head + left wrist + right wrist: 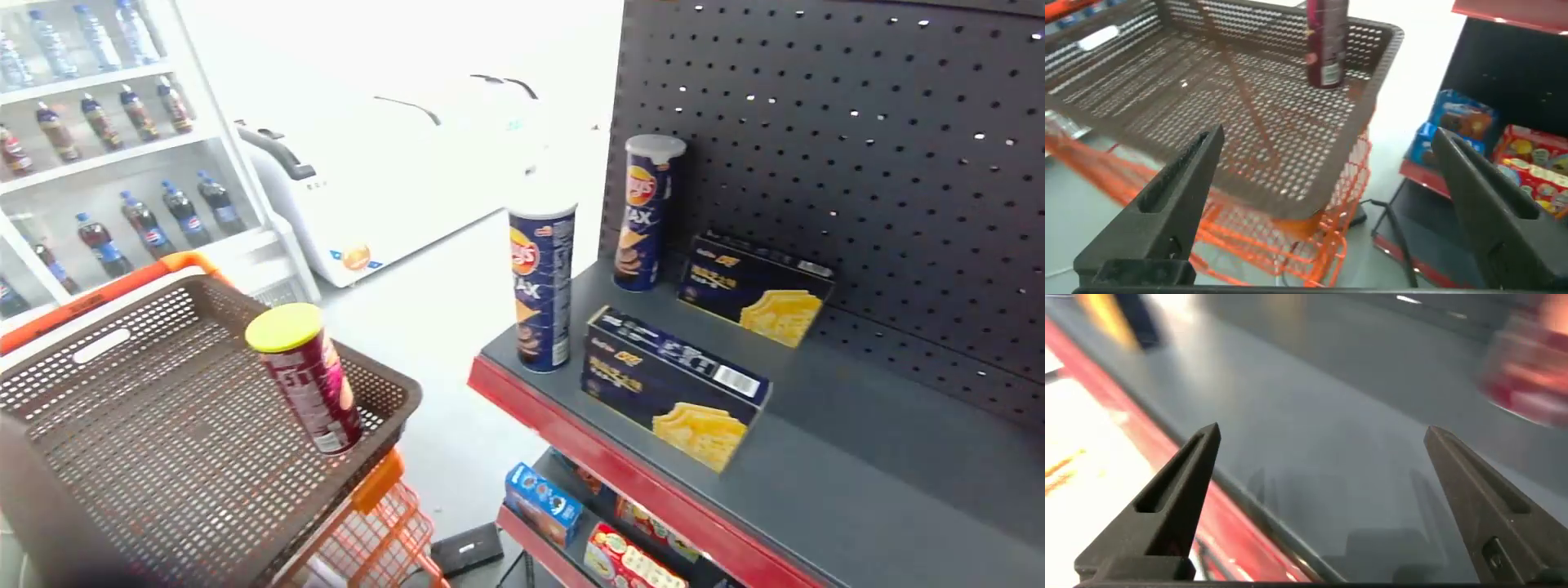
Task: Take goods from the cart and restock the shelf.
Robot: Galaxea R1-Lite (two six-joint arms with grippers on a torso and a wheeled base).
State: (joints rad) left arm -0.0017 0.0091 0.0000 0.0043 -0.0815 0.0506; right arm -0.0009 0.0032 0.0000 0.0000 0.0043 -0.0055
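Head view: cart basket [384,400] holds one upright red can [306,377].

Grey shelf [857,457], two upright blue cans [542,286] [647,212], two boxes [673,388] [755,290], perhaps crackers, brown basket [163,441], maroon can [310,384]

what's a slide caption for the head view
Red can in the cart basket; blue cans and boxes on the shelf

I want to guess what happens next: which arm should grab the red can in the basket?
Probably left. The left gripper is open and faces the red can in the basket; the right gripper is over the shelf.
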